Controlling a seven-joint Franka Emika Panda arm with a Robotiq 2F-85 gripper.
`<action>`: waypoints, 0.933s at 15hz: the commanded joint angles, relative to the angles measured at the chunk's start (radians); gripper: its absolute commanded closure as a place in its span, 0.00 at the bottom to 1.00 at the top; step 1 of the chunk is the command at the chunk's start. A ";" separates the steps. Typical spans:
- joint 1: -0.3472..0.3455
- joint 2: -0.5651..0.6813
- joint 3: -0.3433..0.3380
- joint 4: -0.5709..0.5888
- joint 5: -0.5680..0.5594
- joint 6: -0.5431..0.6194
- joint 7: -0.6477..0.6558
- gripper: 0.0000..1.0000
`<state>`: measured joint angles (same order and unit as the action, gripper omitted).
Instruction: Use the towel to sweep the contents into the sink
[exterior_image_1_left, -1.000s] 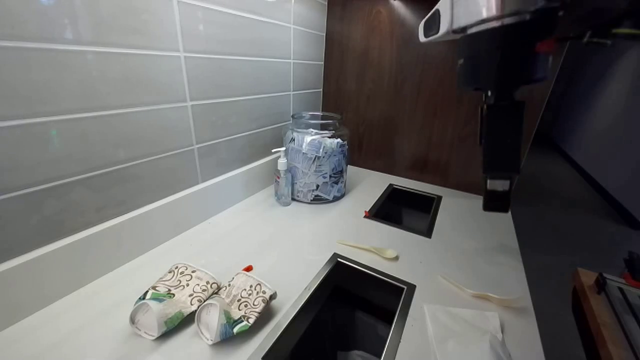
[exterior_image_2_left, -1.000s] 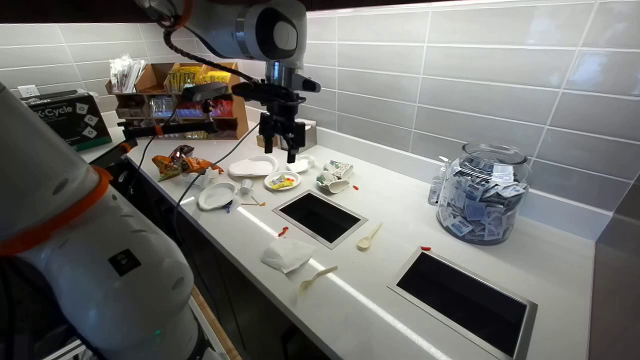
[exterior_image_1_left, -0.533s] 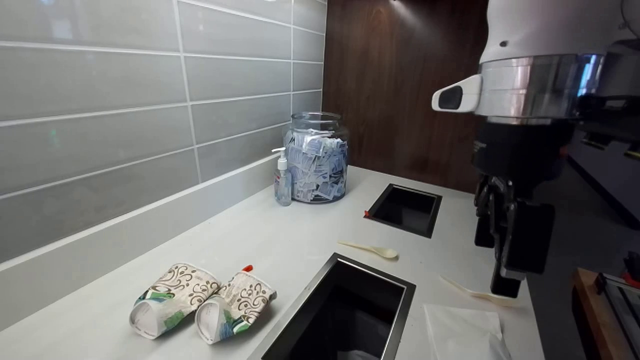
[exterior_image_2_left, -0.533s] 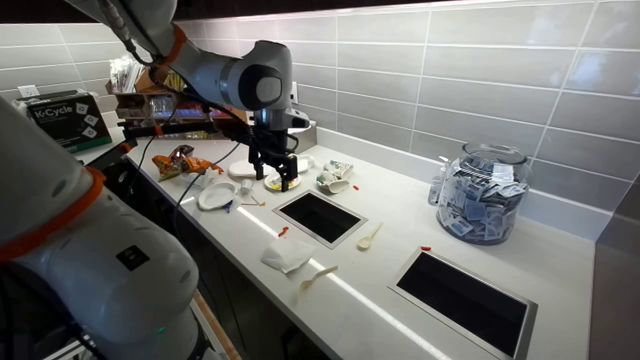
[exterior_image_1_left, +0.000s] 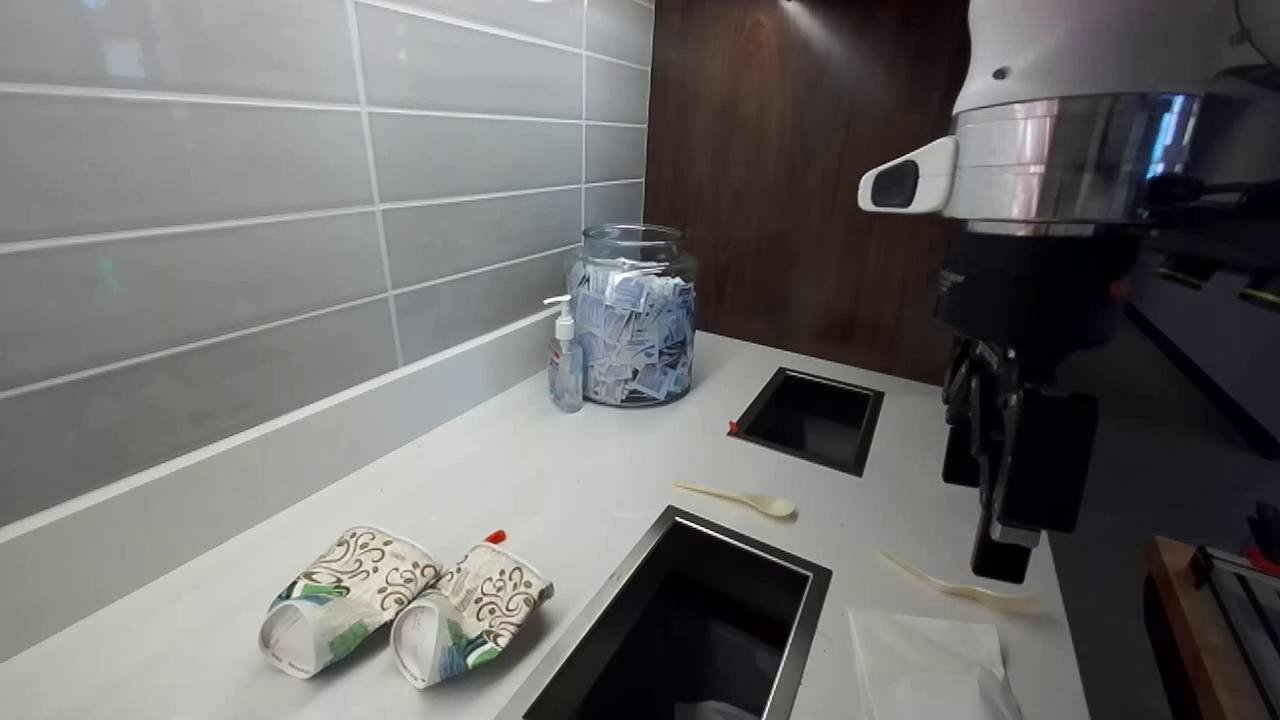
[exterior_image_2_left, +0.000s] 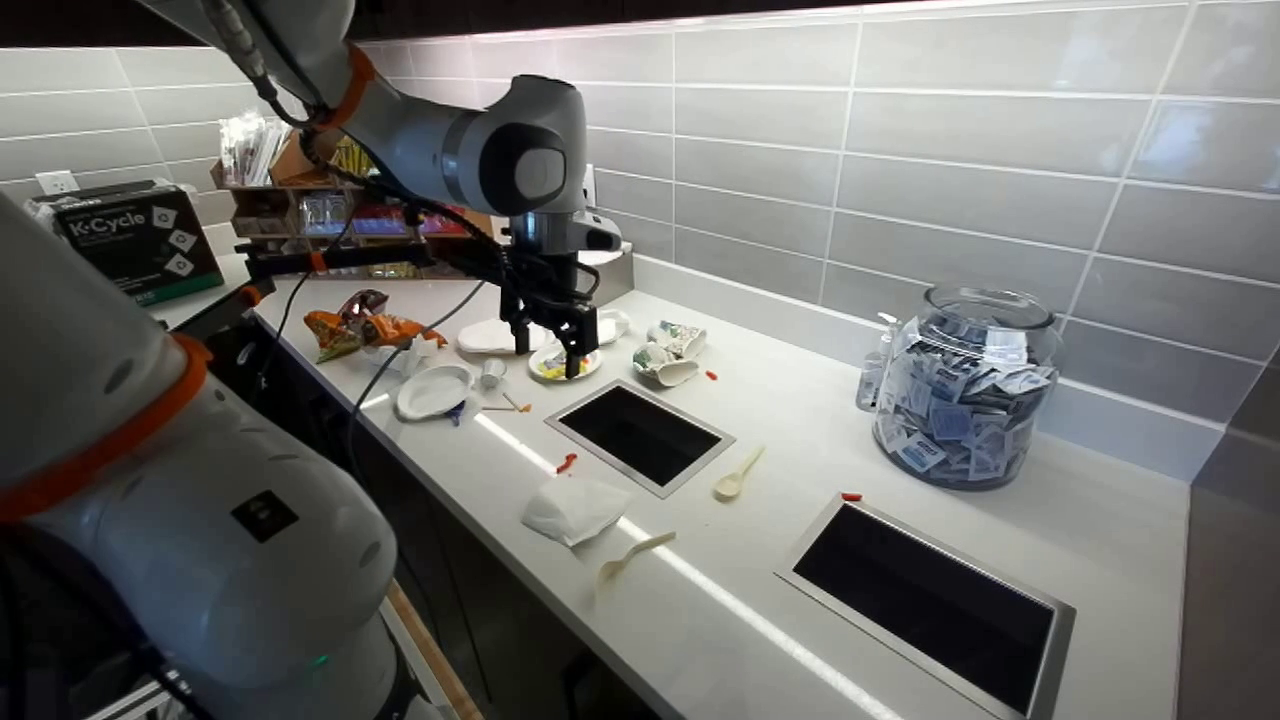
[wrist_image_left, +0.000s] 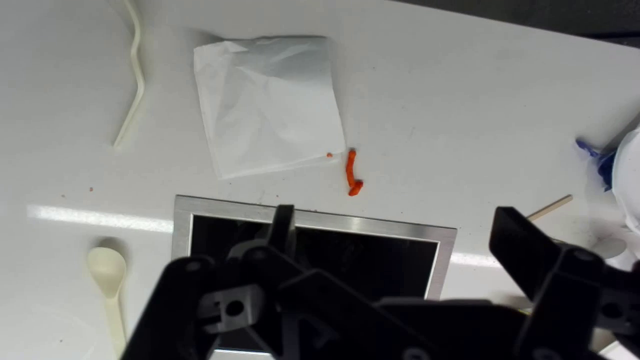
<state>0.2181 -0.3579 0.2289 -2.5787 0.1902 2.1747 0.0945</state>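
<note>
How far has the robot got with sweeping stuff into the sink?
Done: no sweeping that I can see; a red bit lies beside the towel on the counter. In hand: nothing, because the claw is open and empty. Left: picking up the towel, then probably sweeping that bit into the sink.

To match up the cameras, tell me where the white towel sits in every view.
In an exterior view: the towel at the bottom edge, right of centre, cut off.
In an exterior view: the towel below centre, slightly left.
In the wrist view: the towel in the upper half, slightly left of centre.
Shared landmark: the metal-framed sink beside it, in all three.
</note>
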 joint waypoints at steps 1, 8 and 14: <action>-0.027 0.071 0.008 -0.014 -0.059 -0.061 0.078 0.00; -0.029 0.198 -0.003 -0.051 -0.125 -0.117 0.083 0.00; -0.024 0.290 -0.005 -0.058 -0.134 -0.063 0.061 0.00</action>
<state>0.1899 -0.1087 0.2301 -2.6297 0.0676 2.0677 0.1677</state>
